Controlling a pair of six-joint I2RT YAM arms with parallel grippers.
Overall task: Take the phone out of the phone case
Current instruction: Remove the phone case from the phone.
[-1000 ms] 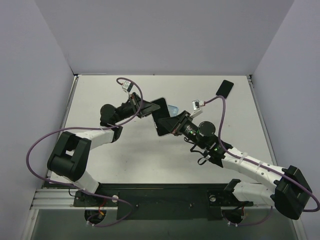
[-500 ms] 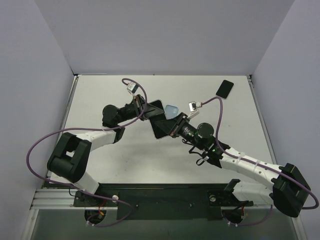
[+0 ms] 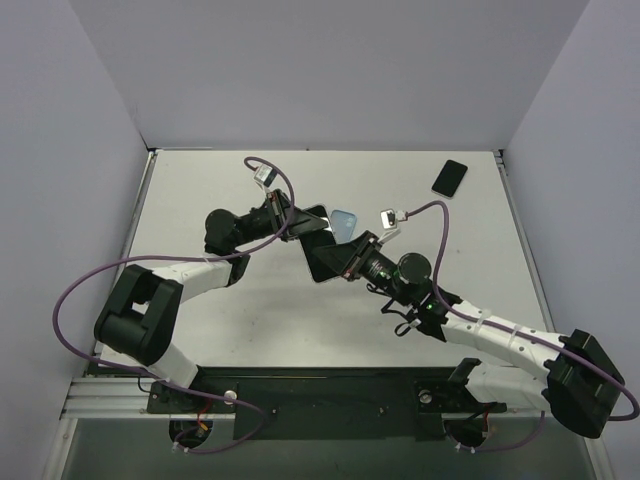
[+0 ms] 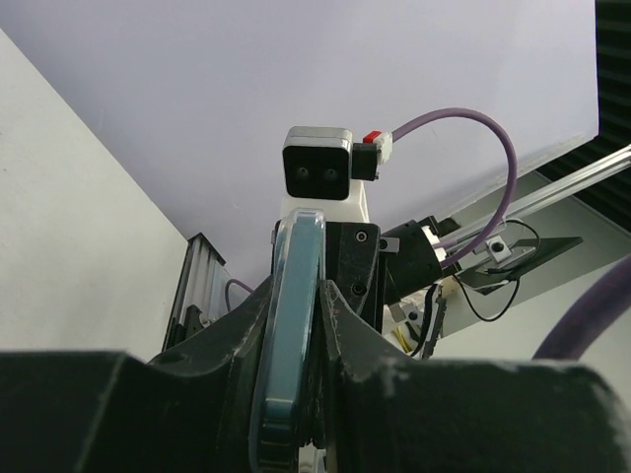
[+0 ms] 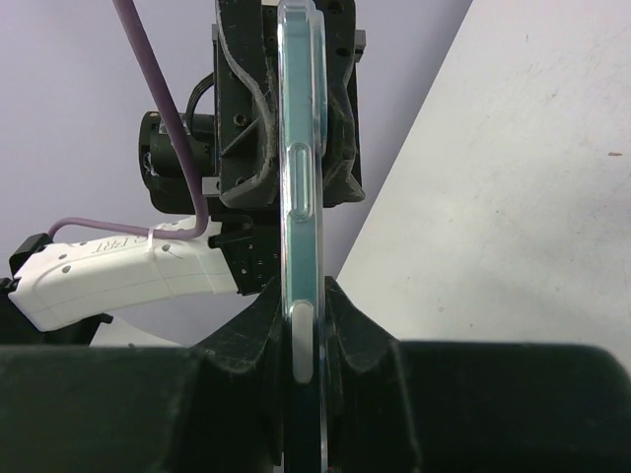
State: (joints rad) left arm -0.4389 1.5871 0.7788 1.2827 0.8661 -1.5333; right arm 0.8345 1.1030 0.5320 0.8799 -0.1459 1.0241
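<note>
The phone (image 3: 322,256), dark screen up, sits in a clear pale-blue case (image 3: 345,222) and is held above the middle of the table between both grippers. My left gripper (image 3: 303,224) is shut on its upper left end. My right gripper (image 3: 347,259) is shut on its lower right end. In the left wrist view the cased phone (image 4: 297,296) stands edge-on between the shut jaws of the gripper (image 4: 296,330). In the right wrist view the case edge with its side buttons (image 5: 301,187) stands upright in the shut gripper (image 5: 304,320), with the left gripper behind it.
A second dark phone (image 3: 450,178) lies flat at the table's back right corner. Purple cables loop from both wrists. The white table (image 3: 200,190) is walled by pale panels at the back and sides.
Both grippers have shifted slightly with the phone between them. The phone has tilted, and more of a separate pale-blue thing on the table shows at its upper right.
</note>
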